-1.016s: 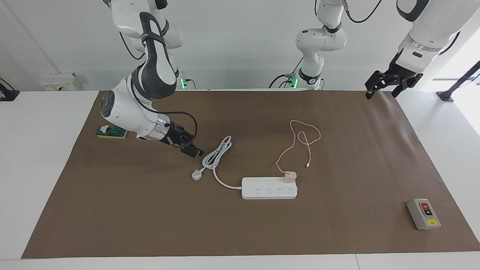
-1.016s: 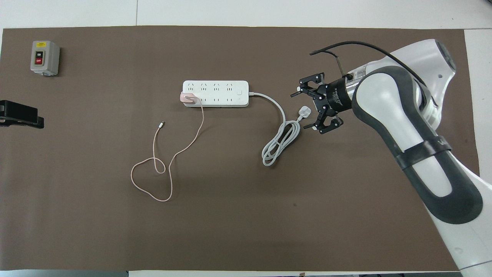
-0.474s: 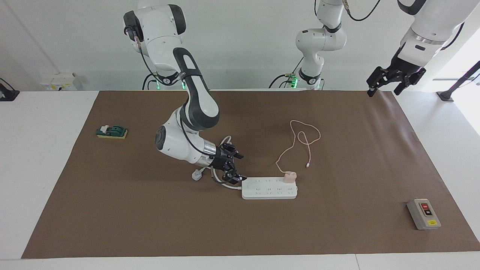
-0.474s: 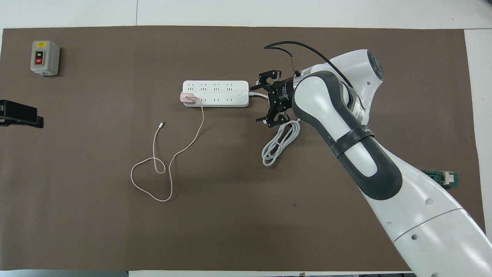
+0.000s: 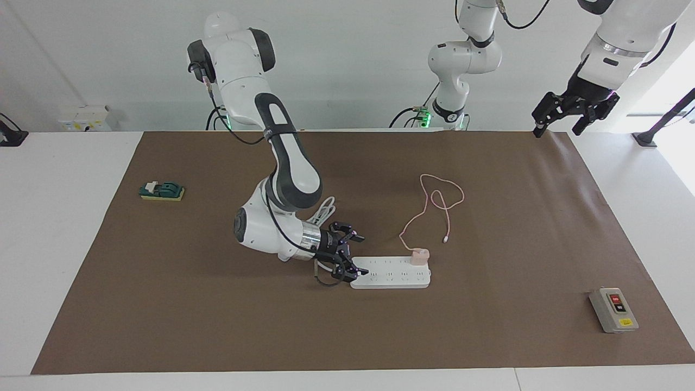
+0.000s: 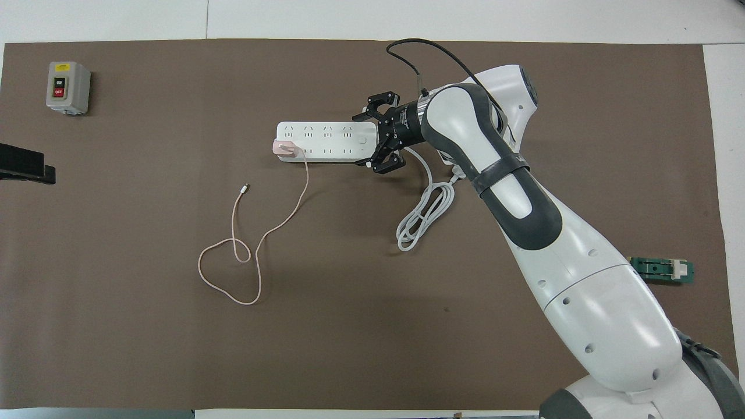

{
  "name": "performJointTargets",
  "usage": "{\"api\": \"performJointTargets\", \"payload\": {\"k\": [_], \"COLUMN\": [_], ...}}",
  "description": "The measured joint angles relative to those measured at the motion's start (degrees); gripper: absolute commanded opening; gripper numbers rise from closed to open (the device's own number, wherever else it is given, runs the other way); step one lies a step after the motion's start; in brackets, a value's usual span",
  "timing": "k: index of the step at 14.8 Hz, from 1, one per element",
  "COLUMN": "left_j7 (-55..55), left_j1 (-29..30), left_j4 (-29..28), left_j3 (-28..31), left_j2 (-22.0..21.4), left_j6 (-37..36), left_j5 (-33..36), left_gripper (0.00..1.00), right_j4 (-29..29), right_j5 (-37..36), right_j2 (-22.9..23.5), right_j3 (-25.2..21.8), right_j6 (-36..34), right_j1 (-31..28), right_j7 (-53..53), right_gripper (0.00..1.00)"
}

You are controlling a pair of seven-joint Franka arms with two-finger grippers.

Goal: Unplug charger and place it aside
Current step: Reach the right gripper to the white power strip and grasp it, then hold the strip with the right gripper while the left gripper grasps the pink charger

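The pale pink charger (image 5: 419,256) (image 6: 284,148) sits plugged into the white power strip (image 5: 391,278) (image 6: 326,141), at its end toward the left arm. Its thin pink cable (image 5: 442,198) (image 6: 233,273) loops on the mat, nearer to the robots than the strip. My right gripper (image 5: 360,254) (image 6: 371,138) is open and low, its fingers on either side of the strip's cord end. It is a strip's length from the charger. My left gripper (image 5: 556,130) (image 6: 23,166) waits open, raised over the mat's corner at the left arm's end.
The strip's thick white cord (image 5: 326,209) (image 6: 425,215) lies coiled under the right arm. A grey switch box (image 5: 613,309) (image 6: 68,87) stands toward the left arm's end, farther from the robots. A small green block (image 5: 161,190) (image 6: 662,269) lies toward the right arm's end.
My right arm has swung from near the white plug to the power strip's cord end, and its open fingers now straddle it. The left gripper has barely shifted. The charger has not moved.
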Motion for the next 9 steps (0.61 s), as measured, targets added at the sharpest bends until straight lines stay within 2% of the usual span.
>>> {"api": "performJointTargets", "payload": {"k": [5,7,9], "left_j7": [-1.3,-6.3,-17.0], "left_j1": [0.1,0.1,0.0], "left_j4": [0.0,0.0,0.0], "left_j3": [0.4,0.4,0.1], "left_j2": [1.8,2.5,4.0], "left_j6": [-0.4,-0.4,-0.4], "left_j5": [0.0,0.0,-0.1], "left_gripper": [1.0,1.0,1.0], "right_j4": [6.0,6.9,7.2], "right_j5": [0.2,0.2,0.2], "right_j2": [5.0,6.1,6.7], "right_j3": [0.0,0.0,0.0], "right_j6": [-3.2,-3.7,-3.7], "right_j1": [-0.5,-0.7,-0.8], "right_j7": [0.1,0.0,-0.6], "right_gripper": [1.0,1.0,1.0]}}
